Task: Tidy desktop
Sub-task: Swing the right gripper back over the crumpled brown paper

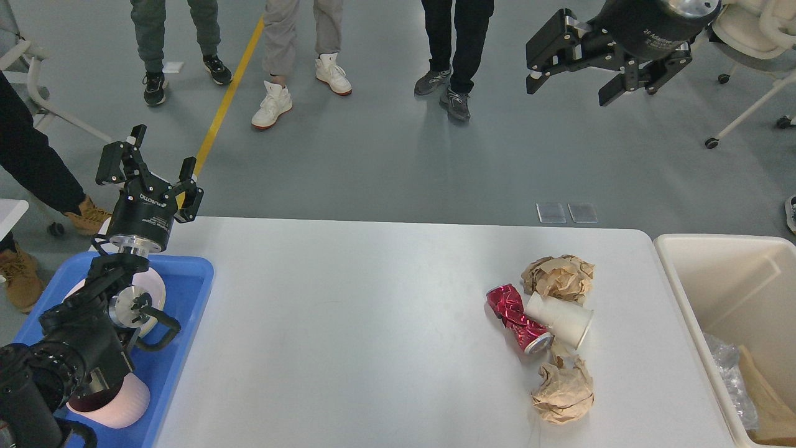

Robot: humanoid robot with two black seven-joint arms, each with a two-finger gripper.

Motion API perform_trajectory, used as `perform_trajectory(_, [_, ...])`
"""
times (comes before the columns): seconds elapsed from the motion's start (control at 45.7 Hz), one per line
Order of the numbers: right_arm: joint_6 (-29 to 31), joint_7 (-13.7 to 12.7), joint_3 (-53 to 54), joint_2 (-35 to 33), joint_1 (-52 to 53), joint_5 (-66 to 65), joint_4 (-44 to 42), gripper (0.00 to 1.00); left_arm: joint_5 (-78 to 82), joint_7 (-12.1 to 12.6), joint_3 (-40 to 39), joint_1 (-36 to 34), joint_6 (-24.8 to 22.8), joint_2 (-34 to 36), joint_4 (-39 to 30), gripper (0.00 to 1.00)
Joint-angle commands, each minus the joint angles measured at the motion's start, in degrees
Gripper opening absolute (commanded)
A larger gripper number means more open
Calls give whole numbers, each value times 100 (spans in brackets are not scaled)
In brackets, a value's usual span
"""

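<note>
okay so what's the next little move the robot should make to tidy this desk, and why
Probably lower the open right gripper toward the paper cup: it lies on the desktop with a crushed red can and paper wads, close to the cream bin.

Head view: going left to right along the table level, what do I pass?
Blue plastic tray holding pink cups → bare stretch of the white desktop → crushed red metal can → white paper cup lying on its side → cream rectangular bin at the far right.
</note>
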Motion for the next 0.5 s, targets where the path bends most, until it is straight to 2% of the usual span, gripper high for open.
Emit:
perform_trajectory(0.0, [0,1,88,-90,-316,16,-50,100,0,0,0,0,-1,-5,-3,96])
perform_trajectory(0.197, [0,1,-35,-266,-1748,7,-288,100,0,0,-8,0,-9,-5,-3,96])
perform_trajectory(0.482, [-1983,-8,97,-363,-3761,16,-753,100,0,0,0,0,-9,3,-3,96])
